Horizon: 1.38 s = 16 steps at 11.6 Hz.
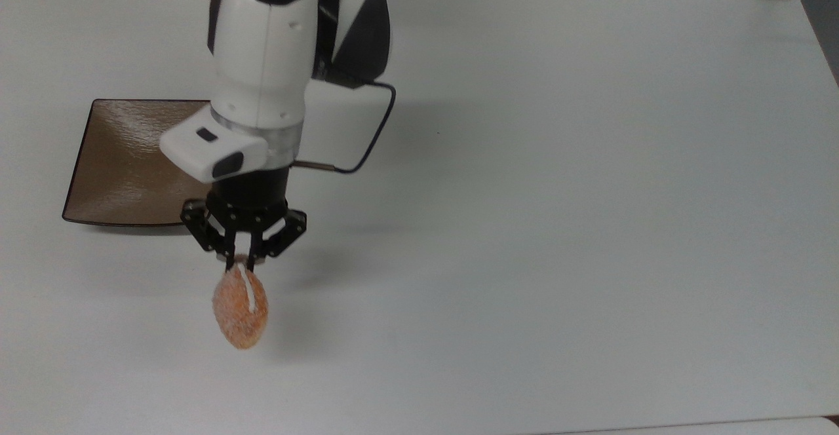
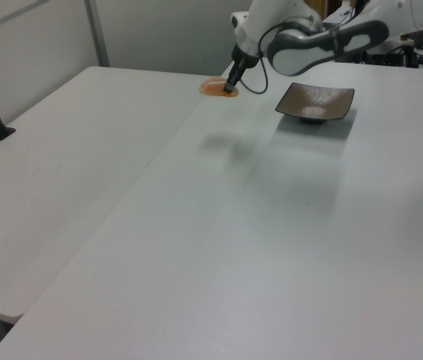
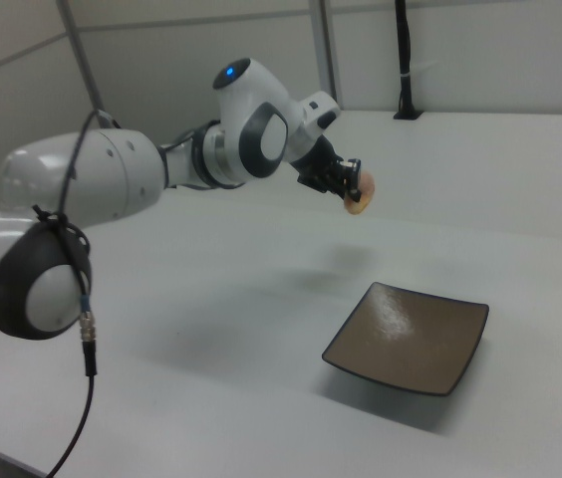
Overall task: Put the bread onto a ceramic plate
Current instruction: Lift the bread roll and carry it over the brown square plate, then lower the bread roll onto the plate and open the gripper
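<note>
Above the white table (image 1: 590,160), your gripper (image 1: 242,259) was pinching the bread (image 1: 240,305) by one pointed end, fingers closed tight on it, the roll hanging clear of the surface. In the right view the bread (image 3: 357,194) sat in the air with its shadow on the tabletop below, and the gripper (image 3: 347,183) held it up past the far edge of the ceramic plate (image 3: 411,337). In the top view the ceramic plate (image 1: 124,166) lay at the top view's left, bare, partly covered by the arm's wrist. In the left view the bread (image 2: 217,88) showed orange beside the gripper (image 2: 231,88), with the ceramic plate (image 2: 315,103) to the left view's right. You had no readable writing or labels anywhere; a blue light glowed on the arm.
</note>
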Each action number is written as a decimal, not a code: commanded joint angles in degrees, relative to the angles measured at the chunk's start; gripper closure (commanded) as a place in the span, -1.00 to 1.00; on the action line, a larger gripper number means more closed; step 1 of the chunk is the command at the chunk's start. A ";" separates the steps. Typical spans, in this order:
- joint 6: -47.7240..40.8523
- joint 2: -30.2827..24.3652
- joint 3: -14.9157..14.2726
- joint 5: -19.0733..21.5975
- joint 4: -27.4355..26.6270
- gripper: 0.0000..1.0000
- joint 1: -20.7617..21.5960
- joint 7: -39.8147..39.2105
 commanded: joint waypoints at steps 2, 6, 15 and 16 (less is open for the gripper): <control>-3.95 -15.41 1.93 1.38 -17.24 0.62 -4.22 -1.65; -5.09 -21.94 1.67 4.47 -26.58 0.62 -7.12 -1.83; -7.38 -17.82 0.88 3.59 -29.32 0.60 -13.45 -2.18; -7.38 -17.38 0.88 3.41 -29.32 0.57 -13.54 -2.18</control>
